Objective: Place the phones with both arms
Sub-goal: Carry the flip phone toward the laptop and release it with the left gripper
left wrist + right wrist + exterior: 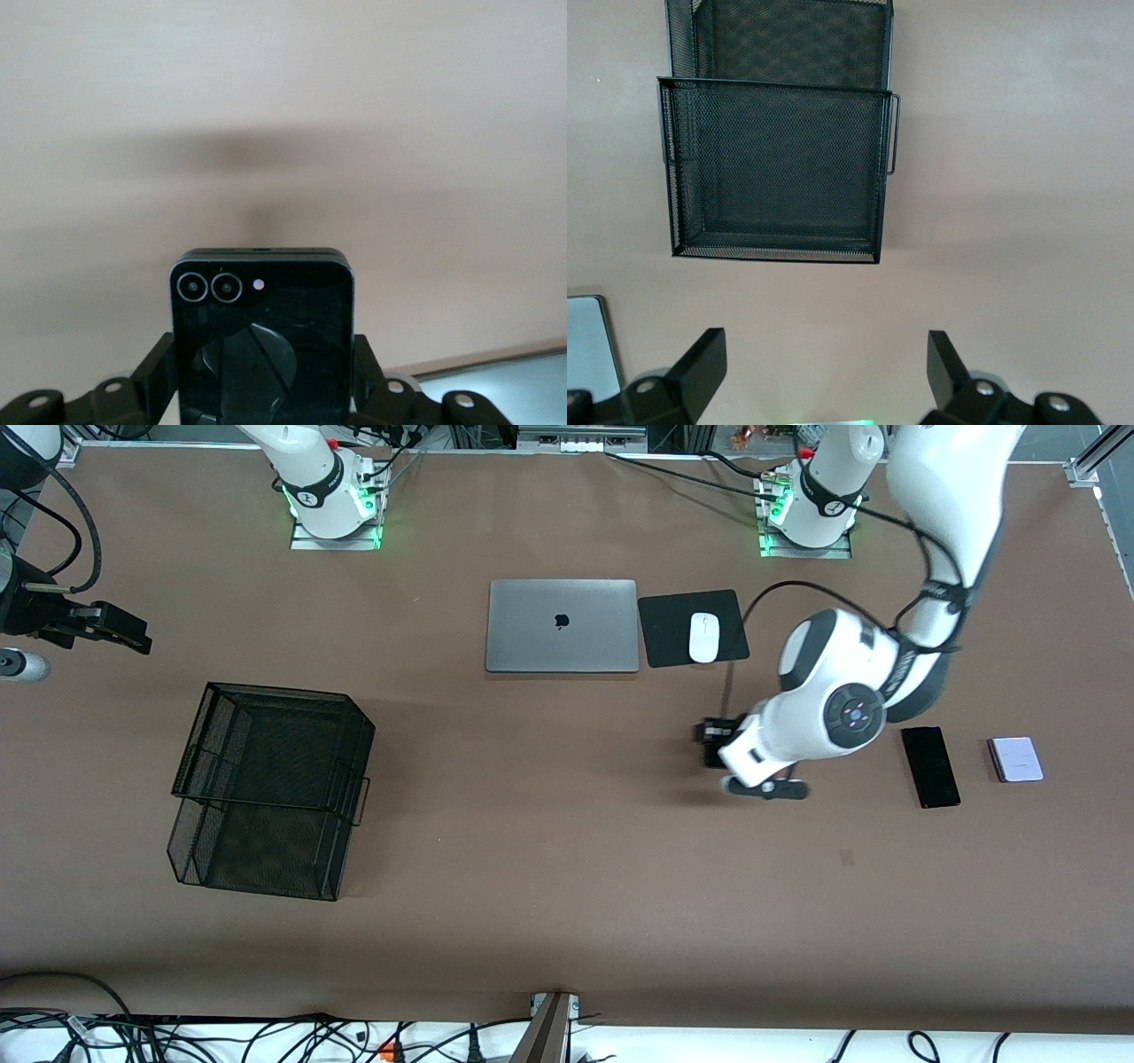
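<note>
flip phone [261, 341] gripped in left claw [264, 372]; right claw [824, 367] wide, empty; slab [930, 766], lavender phone [1015, 759] lie unplaced on bench [567, 868].

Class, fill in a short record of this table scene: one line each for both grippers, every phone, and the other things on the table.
left gripper: shut on the black flip phone, above the table between the mouse pad and the front camera
right gripper: open, holding nothing, waiting at the right arm's end of the table
long black phone: flat on the table, beside the lavender phone
lavender phone: flat, toward the left arm's end
wire basket: toward the right arm's end
laptop: closed, beside the mouse pad
mouse: on the pad
</note>
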`<state>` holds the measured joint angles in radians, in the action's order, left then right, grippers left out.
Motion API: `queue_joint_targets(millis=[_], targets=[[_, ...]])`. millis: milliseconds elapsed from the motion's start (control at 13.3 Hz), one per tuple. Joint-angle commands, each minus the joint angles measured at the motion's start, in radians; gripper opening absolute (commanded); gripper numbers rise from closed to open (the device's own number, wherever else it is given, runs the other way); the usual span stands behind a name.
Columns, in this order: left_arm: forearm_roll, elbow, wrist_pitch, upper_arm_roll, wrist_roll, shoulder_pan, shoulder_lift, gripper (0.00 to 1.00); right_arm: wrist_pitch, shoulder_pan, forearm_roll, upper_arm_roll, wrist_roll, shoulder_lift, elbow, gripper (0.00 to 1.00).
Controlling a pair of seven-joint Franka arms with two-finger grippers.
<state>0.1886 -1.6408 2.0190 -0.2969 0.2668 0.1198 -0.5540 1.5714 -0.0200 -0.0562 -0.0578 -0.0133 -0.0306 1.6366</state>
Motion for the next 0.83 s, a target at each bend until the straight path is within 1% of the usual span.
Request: queue_joint_targets(millis=[0,150,226,301,376,451,527,602,677,752], targets=[[0.103,0.185,0.106,-0.001,0.0,0.081,-0.173,0.22,-0.016,0.002,0.016,0.001,0.018,0.003,-0.009,1.0],[0.138,0.176,0.332,0.001,0.014,0.168,-0.228,0.21,-0.016,0.002,0.016,0.0,0.018,0.003,-0.009,1.0],[0.138,0.174,0.424,0.001,0.023,0.211,-0.265,0.15,-0.016,0.002,0.016,0.0,0.018,0.003,-0.009,1.0],[0.141,0.174,0.498,0.001,0.052,0.24,-0.299,0.15,-0.014,0.002,0.016,0.001,0.018,0.002,-0.009,1.0],[0.141,0.174,0.551,0.001,0.102,0.267,-0.322,0.22,-0.016,0.002,0.016,0.001,0.018,0.002,-0.009,1.0],[0.137,0.174,0.557,0.001,0.15,0.27,-0.323,0.47,-0.016,0.002,0.016,0.001,0.018,0.002,-0.009,1.0],[0.126,0.17,0.544,0.001,0.173,0.264,-0.317,0.99,-0.014,0.002,0.016,0.001,0.018,0.002,-0.009,1.0],[0.121,0.142,0.523,0.013,0.172,0.262,-0.287,1.0,-0.014,0.002,0.016,0.001,0.018,0.002,-0.009,1.0],[0.121,0.136,0.473,0.016,0.172,0.249,-0.256,1.0,-0.013,0.002,0.016,0.001,0.018,0.002,-0.009,1.0],[0.12,0.141,0.334,0.039,0.17,0.223,-0.207,1.0,-0.011,0.002,0.016,0.001,0.016,0.002,-0.009,1.0]])
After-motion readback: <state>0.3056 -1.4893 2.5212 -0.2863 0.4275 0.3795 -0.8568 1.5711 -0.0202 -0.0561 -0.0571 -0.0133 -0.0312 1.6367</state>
